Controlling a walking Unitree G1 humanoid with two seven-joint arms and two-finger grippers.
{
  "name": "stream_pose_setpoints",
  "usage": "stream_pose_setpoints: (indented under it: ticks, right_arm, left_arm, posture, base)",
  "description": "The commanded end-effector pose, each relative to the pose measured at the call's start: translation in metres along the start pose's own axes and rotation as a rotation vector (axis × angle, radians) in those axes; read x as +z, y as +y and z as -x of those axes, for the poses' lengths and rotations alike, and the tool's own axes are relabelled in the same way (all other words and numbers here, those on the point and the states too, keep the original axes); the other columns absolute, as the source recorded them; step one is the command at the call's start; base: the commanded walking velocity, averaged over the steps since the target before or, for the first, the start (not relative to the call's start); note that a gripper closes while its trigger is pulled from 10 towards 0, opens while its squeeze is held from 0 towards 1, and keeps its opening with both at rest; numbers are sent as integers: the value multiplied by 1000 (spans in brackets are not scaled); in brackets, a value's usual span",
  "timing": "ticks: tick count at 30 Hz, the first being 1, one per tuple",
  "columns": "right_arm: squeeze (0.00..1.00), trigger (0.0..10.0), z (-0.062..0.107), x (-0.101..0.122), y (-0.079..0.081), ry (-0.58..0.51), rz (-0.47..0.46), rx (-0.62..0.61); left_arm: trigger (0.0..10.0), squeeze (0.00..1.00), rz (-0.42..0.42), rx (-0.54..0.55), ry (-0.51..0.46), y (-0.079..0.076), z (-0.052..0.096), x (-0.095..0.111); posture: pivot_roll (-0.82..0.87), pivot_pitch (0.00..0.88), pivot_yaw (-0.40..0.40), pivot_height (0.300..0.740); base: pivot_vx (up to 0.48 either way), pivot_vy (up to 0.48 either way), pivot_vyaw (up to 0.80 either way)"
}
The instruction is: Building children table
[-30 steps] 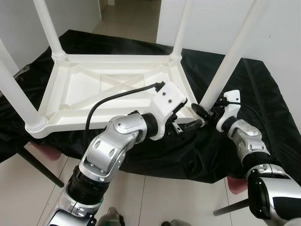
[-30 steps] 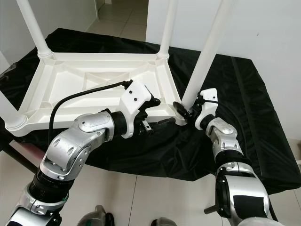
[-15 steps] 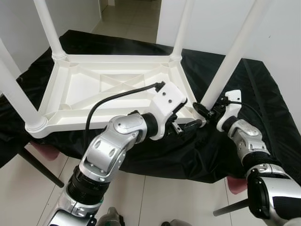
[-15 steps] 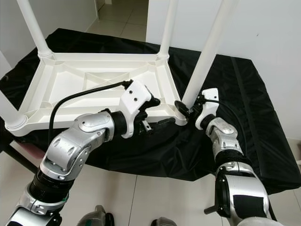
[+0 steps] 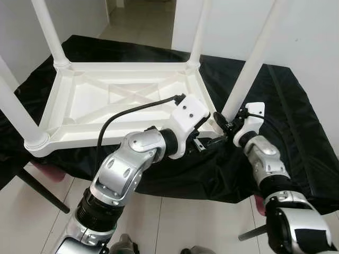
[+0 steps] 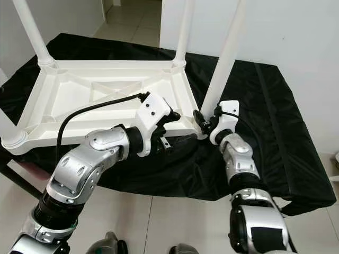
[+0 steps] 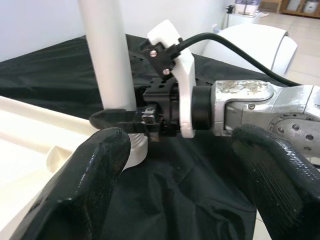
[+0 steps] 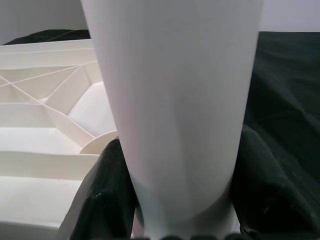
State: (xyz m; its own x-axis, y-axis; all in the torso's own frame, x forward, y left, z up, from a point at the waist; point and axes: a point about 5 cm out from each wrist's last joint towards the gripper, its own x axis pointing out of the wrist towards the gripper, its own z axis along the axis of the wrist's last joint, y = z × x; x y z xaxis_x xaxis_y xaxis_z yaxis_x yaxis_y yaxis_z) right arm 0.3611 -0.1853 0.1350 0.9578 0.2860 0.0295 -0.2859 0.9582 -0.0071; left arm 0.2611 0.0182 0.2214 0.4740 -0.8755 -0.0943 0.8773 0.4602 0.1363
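The right gripper [image 5: 222,123] clamps a white table leg [image 5: 253,59] near its base; the left gripper [image 5: 212,143] gapes wide nearby.

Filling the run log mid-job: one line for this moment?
right gripper: shut on near-right table leg | left gripper: open beside that corner | upturned table top: on black cloth

Both silver arms reach forward, wrists nearly meeting — left gripper [image 5: 209,143] fingers spread, right gripper [image 5: 223,123] fingers clamped.

The right end effector [image 5: 222,123] seems to have drawn the table leg [image 5: 250,63] slightly leftward.
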Motion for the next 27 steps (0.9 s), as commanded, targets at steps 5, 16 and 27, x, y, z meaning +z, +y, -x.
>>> stream_pose_setpoints:
  ticks: [5, 16, 27]
  right_arm:
    - [0, 10000, -1, -15, 12, 62, -90, -148]
    - [0, 10000, 3, -24, 15, 71, -112, -484]
    - [1000, 10000, 5, -22, 22, 73, -112, -484]
  left_arm:
    - [10000, 0, 1, 39, 5, 1, -2, -3]
    - [10000, 0, -2, 27, 2, 0, -4, -4]
    - [10000, 0, -4, 19, 7, -2, -5, -5]
  posture:
    - [63, 11, -50, 740]
    - [59, 0, -48, 740]
    - [67, 0, -48, 740]
  base:
    - [0, 0, 0]
    - [0, 0, 0]
    - [0, 0, 0]
